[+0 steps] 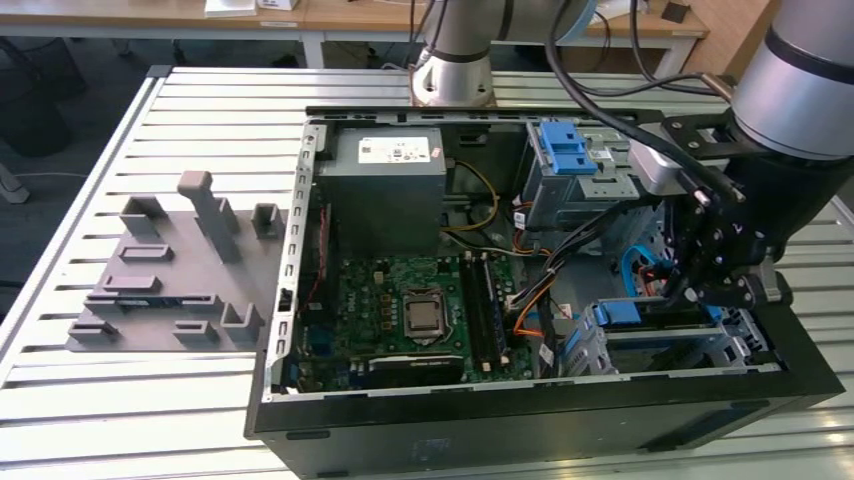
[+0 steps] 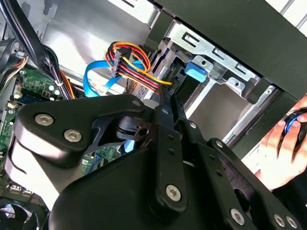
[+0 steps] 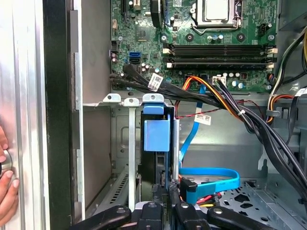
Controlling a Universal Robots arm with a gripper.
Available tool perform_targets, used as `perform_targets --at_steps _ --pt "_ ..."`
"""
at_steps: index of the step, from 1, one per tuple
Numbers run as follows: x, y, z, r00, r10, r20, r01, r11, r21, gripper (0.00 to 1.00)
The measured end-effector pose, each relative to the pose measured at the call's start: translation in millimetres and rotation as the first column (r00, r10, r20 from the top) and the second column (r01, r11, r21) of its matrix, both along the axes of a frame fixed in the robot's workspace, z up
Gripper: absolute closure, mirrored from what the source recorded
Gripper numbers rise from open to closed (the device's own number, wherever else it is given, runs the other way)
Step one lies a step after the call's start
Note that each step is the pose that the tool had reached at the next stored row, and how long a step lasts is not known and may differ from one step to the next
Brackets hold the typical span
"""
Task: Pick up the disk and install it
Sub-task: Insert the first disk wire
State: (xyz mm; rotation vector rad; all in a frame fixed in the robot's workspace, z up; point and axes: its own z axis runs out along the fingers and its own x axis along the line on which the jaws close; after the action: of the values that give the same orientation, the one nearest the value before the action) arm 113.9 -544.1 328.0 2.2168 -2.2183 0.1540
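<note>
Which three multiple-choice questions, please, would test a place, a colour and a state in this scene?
1. The grey tray lies:
A. on the exterior view's left of the computer case
B. inside the case
C. on top of the case

2. The bracket on the disk is:
A. red
B. blue
C. green

3. The case is:
A. shut
B. open
C. upside down

Answers:
1 A: the tray rests on the table beside the case.
2 B: the first wrist view shows it blue.
3 B: the motherboard lies exposed.
</note>
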Motion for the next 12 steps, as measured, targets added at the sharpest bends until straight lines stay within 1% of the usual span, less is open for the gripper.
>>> perform_targets --at_steps 6,7,8,9,12 --pt "0.2 -0.1 -0.6 1.0 0.0 -0.0002 0.0 1.0 0.0002 0.84" --pt "0.2 0.0 -0.6 1.0 0.0 -0.0002 0.0 1.0 0.0004 0.82" --pt "0.2 -0.1 -0.2 1.0 0.0 -0.0002 0.0 1.0 0.0003 0.82" --pt "0.2 -0.1 0.9 1.0 0.0 -0.0002 0.0 1.0 0.0003 0.76" --pt "0.2 -0.1 4.1 1.0 0.0 -0.0001 0.0 1.0 0.0002 0.76"
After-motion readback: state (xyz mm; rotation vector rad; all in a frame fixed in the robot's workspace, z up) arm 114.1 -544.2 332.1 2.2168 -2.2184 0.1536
